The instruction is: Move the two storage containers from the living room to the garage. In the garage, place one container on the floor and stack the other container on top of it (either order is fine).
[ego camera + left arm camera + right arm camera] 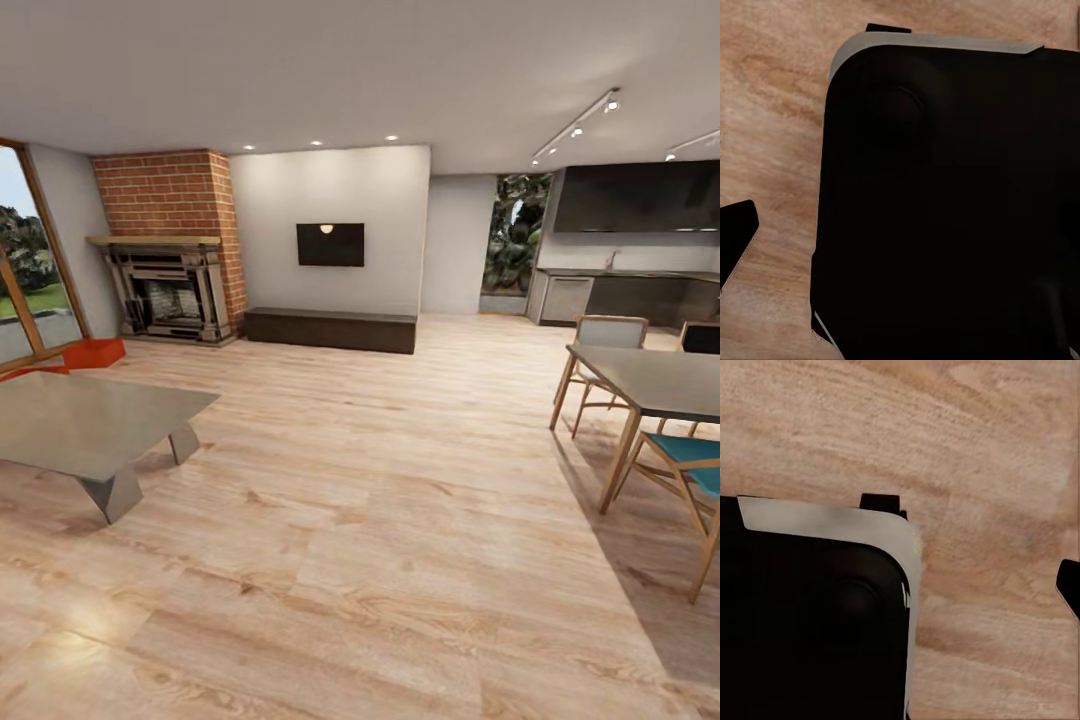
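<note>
I am in the living room with the light wood-plank floor (380, 520). One orange-red storage container (93, 351) sits on the floor at the far left by the glass door. A second orange-red container (32, 370) peeks out just behind the grey coffee table (90, 420), mostly hidden by it. In the left wrist view a single dark fingertip (736, 238) hangs over the planks beside my black base (945, 202). The right wrist view has one dark fingertip (1069, 585) at the edge, over the wood next to my base (810, 630). Neither view reveals the jaw gap.
A brick fireplace (175, 260) and a low dark bench (330, 330) under a wall screen (330, 244) stand at the back. A dining table (650, 380) with chairs (690, 470) is on the right, a kitchen (630, 270) behind it. Open plank floor runs through the middle.
</note>
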Robot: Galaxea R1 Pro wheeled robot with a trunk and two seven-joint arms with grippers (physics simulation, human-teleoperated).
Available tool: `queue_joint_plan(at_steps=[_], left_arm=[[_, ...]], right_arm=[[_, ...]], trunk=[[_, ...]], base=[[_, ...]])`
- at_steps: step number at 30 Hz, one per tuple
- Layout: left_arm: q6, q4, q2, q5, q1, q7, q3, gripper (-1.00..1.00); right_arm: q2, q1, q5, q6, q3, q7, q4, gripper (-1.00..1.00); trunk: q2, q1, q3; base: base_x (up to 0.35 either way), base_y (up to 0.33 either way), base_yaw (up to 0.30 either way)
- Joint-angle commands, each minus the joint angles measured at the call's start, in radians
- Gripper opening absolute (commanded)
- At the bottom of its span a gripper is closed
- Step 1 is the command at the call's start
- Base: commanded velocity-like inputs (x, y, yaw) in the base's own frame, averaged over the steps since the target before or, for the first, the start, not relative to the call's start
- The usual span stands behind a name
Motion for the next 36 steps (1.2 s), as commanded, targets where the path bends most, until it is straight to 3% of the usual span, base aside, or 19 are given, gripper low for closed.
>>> queue_joint_plan(at_steps=[1,36], left_arm=[[-0.002,0.0,0.0,0.008,0.0,0.001,0.001,1.0],[-0.003,0.001,0.0,0.008,0.0,0.001,0.001,1.0]], right_arm=[[-0.001,0.0,-0.01,-0.002,0.007,0.003,-0.001,1.0],[-0.001,0.0,-0.011,-0.01,0.006,0.002,-0.001,1.0]], trunk=[[0.0,0.001,-0.001],[0.0,0.001,-0.001]], base=[[0.322,0.0,0.0],[0.322,0.0,0.0]])
